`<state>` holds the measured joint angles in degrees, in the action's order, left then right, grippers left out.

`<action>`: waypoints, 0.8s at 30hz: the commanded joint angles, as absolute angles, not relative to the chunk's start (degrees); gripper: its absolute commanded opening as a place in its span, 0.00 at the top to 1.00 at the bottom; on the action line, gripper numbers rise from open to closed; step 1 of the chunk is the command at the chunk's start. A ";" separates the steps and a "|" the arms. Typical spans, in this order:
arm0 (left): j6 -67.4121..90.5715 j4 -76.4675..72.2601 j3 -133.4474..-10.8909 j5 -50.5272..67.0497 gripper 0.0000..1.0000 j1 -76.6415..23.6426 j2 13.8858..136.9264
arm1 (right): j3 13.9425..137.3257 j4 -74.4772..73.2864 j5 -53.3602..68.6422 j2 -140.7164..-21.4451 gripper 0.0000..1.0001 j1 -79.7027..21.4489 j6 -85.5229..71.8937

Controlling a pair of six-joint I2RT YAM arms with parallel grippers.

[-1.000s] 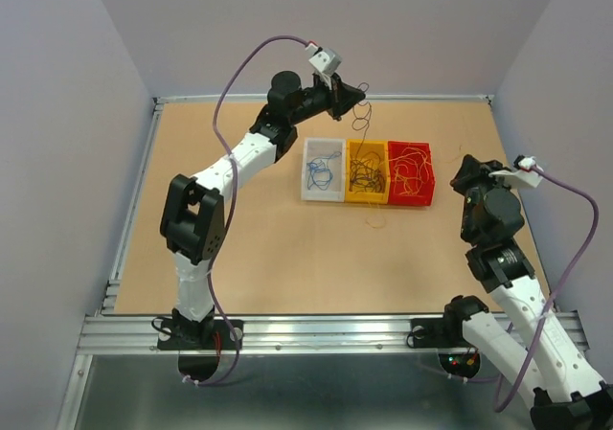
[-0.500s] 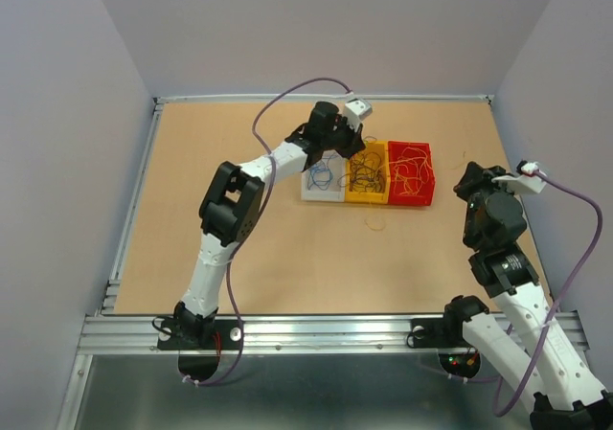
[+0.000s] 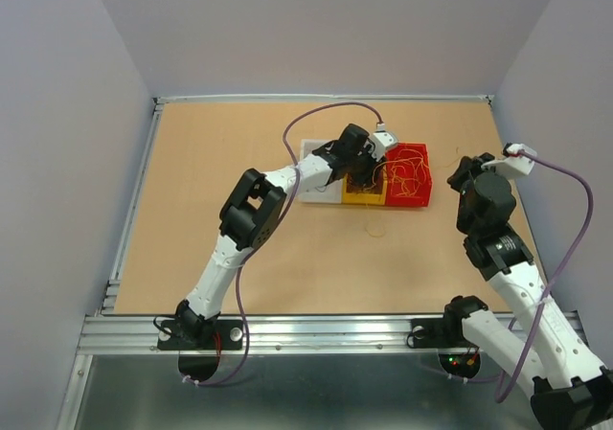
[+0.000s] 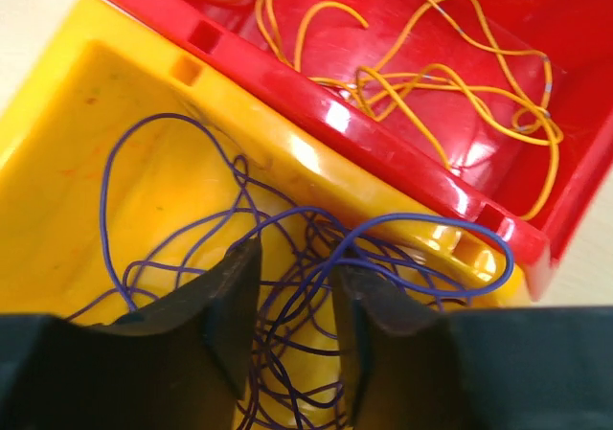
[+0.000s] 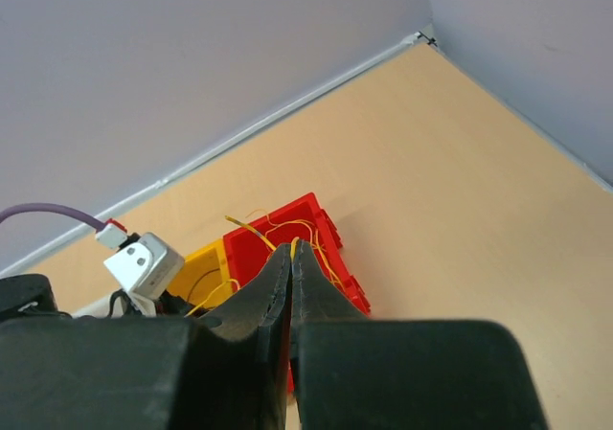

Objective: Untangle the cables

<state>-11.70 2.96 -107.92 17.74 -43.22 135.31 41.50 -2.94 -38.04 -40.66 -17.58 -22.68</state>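
Thin curly cables lie sorted in three bins: blue ones in a white bin (image 3: 314, 192), dark ones in a yellow bin (image 3: 365, 196) (image 4: 86, 114), yellow-orange ones (image 4: 431, 85) in a red bin (image 3: 412, 183) (image 4: 316, 104). My left gripper (image 3: 369, 168) (image 4: 295, 267) is low inside the yellow bin, open, with dark blue cables (image 4: 287, 229) lying loose between its fingers. To the right of the red bin my right gripper (image 3: 463, 171) (image 5: 292, 248) hangs above the table, shut, with a yellow-orange cable (image 5: 293, 242) pinched at its tips.
One loose yellow strand (image 3: 375, 224) lies on the tabletop just in front of the yellow bin. The left arm reaches across the white bin and hides part of it. Grey walls close in the table at the back and sides.
The left arm has swung from the back of the table down into the yellow bin with the dark cable, and its jaws have opened. The right arm has shifted only slightly.
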 commanded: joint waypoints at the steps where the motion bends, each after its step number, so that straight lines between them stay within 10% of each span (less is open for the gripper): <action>1: -12.48 0.27 -106.27 14.50 0.49 -42.36 127.73 | 48.51 -2.28 -38.85 -43.50 0.99 -17.14 -20.92; 24: -7.12 0.79 -104.25 18.98 0.37 -38.59 114.44 | 80.40 -3.43 -37.00 -60.46 0.99 -17.14 -17.67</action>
